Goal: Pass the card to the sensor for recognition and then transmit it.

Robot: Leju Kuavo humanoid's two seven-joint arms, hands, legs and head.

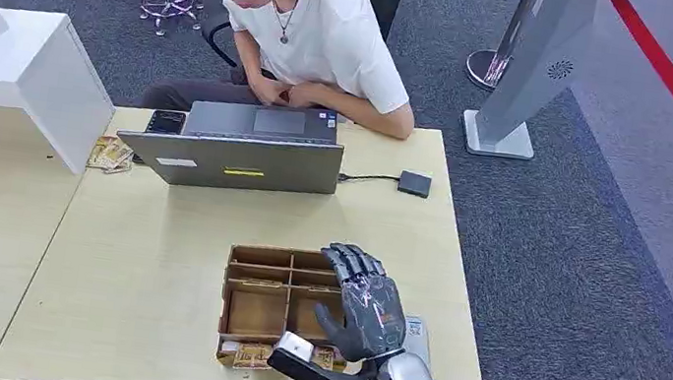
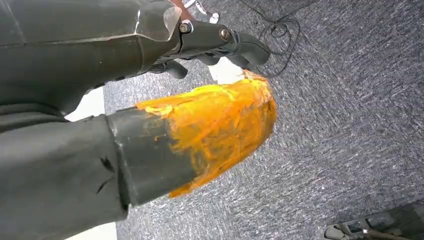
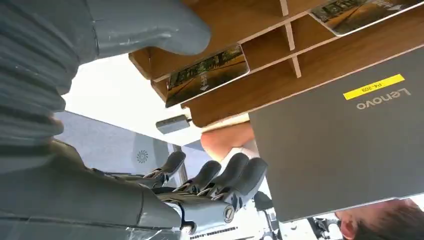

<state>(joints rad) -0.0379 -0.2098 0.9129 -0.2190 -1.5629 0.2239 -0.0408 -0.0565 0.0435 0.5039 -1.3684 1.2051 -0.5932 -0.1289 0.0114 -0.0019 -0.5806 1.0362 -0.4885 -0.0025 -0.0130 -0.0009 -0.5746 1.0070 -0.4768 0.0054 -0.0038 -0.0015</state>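
On the light wooden desk, in front of the grey laptop, stands a brown compartmented box. The right hand hovers over the box's right side, its fingers spread apart and holding nothing. A card lies in a box compartment just beside the thumb, apart from the fingers. The left hand hangs over grey carpet; its fingers are open.
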